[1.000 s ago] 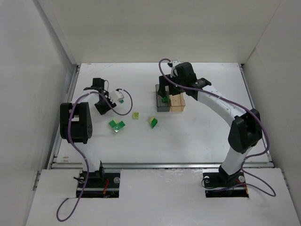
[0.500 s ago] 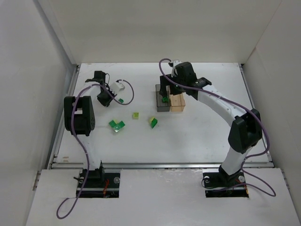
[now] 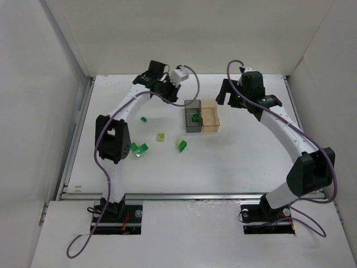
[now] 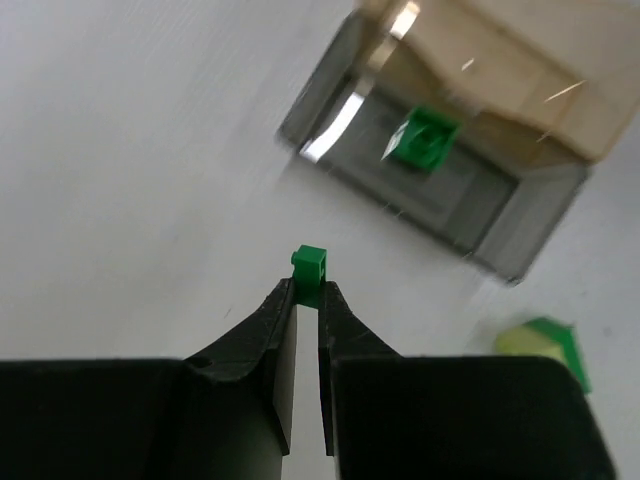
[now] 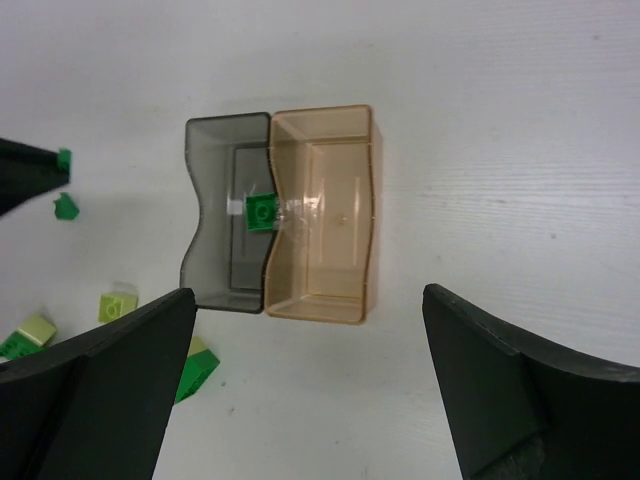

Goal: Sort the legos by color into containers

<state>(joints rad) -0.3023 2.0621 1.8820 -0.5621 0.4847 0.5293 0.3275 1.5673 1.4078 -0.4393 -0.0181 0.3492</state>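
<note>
My left gripper is shut on a tiny dark green lego and holds it above the table, left of the containers; it also shows in the right wrist view. The smoky grey container holds one dark green lego. The pale orange container adjoins it on the right and is empty. My right gripper is open and empty, raised behind and to the right of the containers. Another dark green lego lies on the table.
A pale yellow-green lego, a green and yellow-green pair and a green cluster lie in front and to the left of the containers. White walls close in the table on three sides.
My left arm has swung from the table's left side up and right towards the containers. My right gripper has drawn back from over the grey container; a green lego lies in it.
</note>
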